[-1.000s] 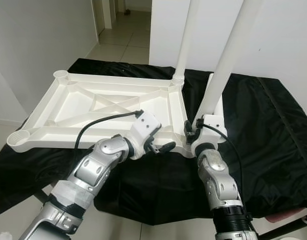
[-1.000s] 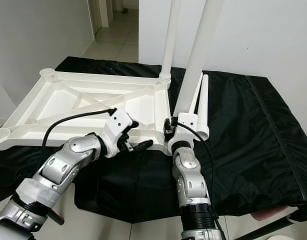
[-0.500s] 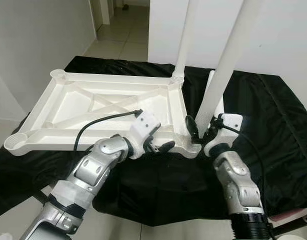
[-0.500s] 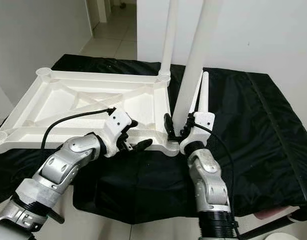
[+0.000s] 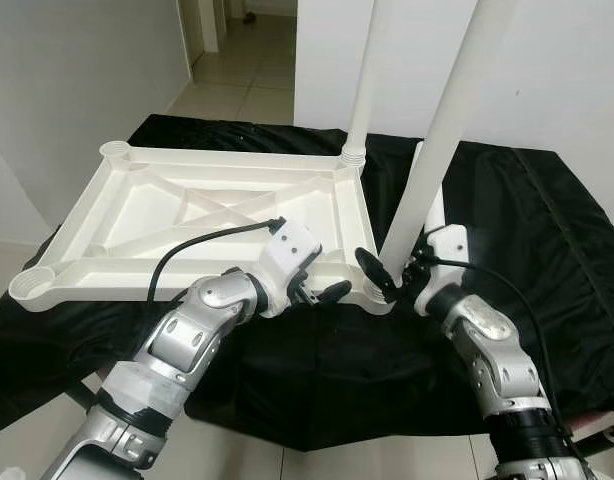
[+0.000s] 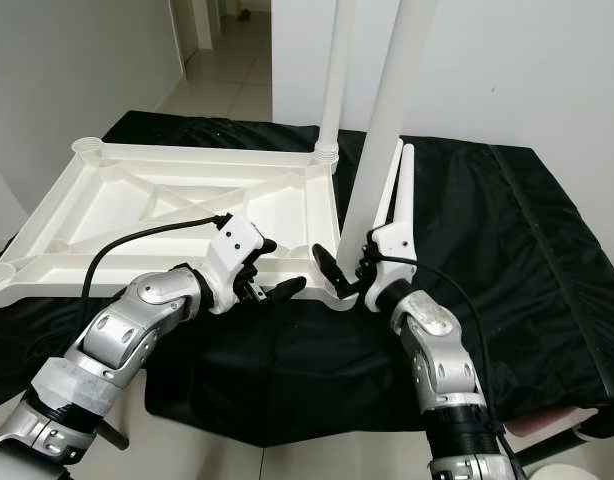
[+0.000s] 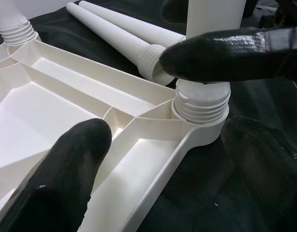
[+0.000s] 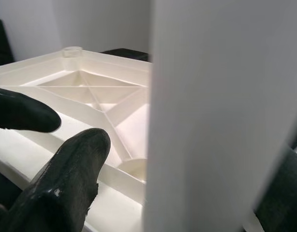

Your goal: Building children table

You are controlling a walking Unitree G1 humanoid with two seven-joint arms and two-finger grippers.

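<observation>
The black-draped counter (image 5: 547, 260) carries the white ribbed plastic tabletop (image 5: 202, 225), underside up. Two long white plastic legs stand upright in its right corner sockets; the near one (image 5: 442, 120) tilts slightly. Two spare white legs (image 6: 399, 190) lie beyond. My right pincer (image 5: 395, 277) spreads around the near leg's base. My left pincer (image 5: 322, 292) stands spread over the tabletop's near edge.

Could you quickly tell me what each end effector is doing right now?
Left end effector: open, straddling the tabletop frame edge.
Right end effector: open around the near leg.
</observation>
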